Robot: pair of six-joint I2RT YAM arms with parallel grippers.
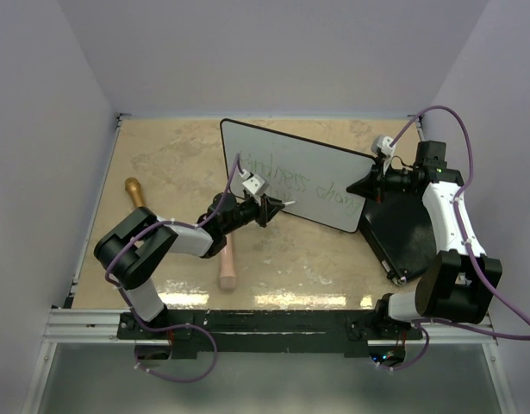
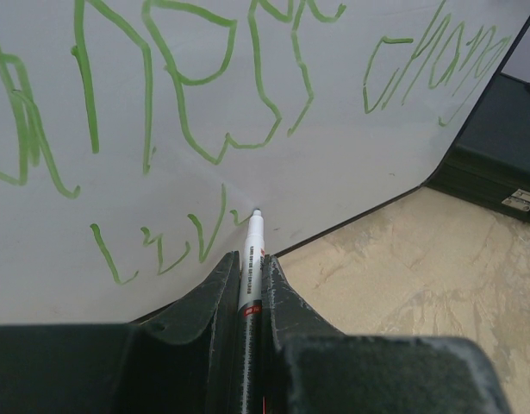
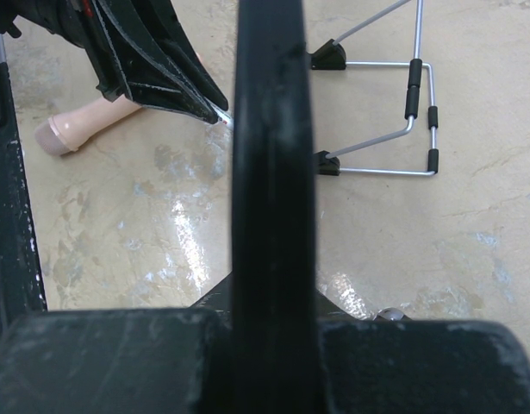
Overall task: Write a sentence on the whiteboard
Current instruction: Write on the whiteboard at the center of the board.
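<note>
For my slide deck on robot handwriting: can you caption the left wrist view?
Left tool pinches a marker, tip at the whiteboard, beside the second line of the green sentence.

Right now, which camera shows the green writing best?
The left wrist camera: the writing fills it, big and clear. The top camera shows it tiny and faint on the board. The right wrist camera sees the board's black edge, no writing.

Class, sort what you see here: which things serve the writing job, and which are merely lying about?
In use: whiteboard, green sentence, marker in left end effector, right end effector clamping the board's rim, wire stand.
Lying about: black case, pale pink stick, brown wooden stick.
</note>
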